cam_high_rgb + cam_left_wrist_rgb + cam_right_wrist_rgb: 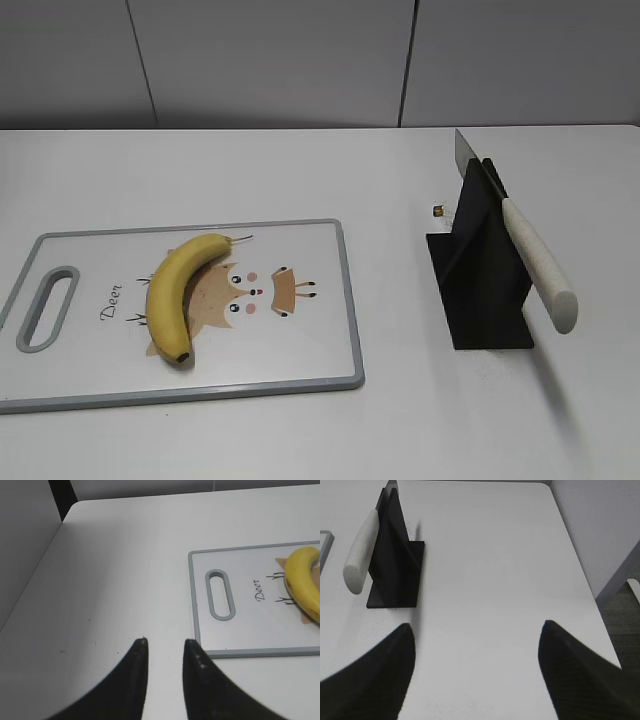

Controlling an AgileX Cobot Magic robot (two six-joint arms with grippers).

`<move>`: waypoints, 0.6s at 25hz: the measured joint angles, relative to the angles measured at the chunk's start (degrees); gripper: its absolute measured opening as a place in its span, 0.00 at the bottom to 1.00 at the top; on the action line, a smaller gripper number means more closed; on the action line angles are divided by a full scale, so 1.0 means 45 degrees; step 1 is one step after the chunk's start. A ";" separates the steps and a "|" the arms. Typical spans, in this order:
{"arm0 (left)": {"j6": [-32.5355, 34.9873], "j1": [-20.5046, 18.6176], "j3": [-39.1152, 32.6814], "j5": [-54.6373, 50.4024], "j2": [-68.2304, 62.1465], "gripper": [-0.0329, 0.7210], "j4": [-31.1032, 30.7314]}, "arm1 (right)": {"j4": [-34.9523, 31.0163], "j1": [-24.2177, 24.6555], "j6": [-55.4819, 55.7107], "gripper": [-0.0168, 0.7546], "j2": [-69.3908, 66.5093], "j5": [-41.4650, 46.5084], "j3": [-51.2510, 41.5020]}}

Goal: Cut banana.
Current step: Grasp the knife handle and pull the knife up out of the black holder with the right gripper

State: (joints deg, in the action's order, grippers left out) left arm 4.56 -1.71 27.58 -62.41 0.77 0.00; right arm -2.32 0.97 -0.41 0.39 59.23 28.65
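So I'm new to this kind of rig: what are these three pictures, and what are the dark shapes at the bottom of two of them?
They show one moment from three cameras on a two-armed robot. One camera looks down at a white table; the other two ride on the wrists. The dark shapes are each arm's end effector: the left end effector has its fingers slightly apart, the right end effector is wide open, and neither holds anything. On the table lies a cutting board with a deer drawing, and an unpeeled banana rests on it. To the right, a knife with a pale handle sits propped in a black stand.
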 joint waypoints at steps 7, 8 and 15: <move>0.0000 0.0000 0.0000 0.0000 0.0000 0.35 0.0000 | 0.0000 0.0000 0.0000 0.78 0.0000 0.0000 0.0000; 0.0000 0.0000 0.0000 0.0000 0.0000 0.35 0.0000 | 0.0000 0.0000 0.0000 0.78 0.0000 0.0000 0.0000; 0.0000 0.0000 0.0000 0.0000 0.0000 0.35 0.0000 | 0.0000 0.0000 0.0000 0.78 0.0000 0.0000 0.0000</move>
State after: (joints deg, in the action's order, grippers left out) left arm 4.56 -1.71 27.58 -62.41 0.77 0.00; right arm -2.32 0.97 -0.41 0.39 59.23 28.65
